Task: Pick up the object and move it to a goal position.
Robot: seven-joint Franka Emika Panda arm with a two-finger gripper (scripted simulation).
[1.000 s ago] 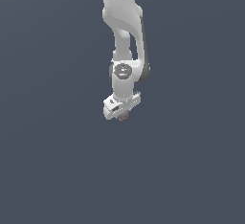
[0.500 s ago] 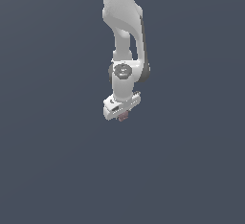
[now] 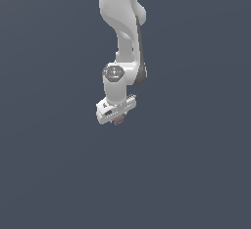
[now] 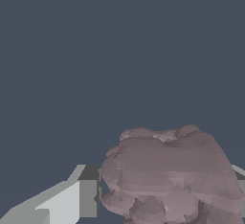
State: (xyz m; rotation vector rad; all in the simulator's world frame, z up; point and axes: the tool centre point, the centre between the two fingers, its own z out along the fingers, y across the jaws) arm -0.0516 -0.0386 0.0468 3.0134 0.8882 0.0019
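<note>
The object (image 3: 118, 121) is a small reddish-brown bumpy lump that peeks out just under the white gripper (image 3: 117, 119) in the exterior view. In the wrist view the object (image 4: 167, 175) fills the space between the grey fingers (image 4: 76, 196), which press against its sides. The gripper is shut on the object and holds it in the air, hanging from the white arm (image 3: 121, 37) that comes down from above. Most of the lump is hidden by the gripper body in the exterior view.
A plain dark blue-grey background (image 3: 196, 164) surrounds the arm on every side in both views. No other objects, containers or edges show.
</note>
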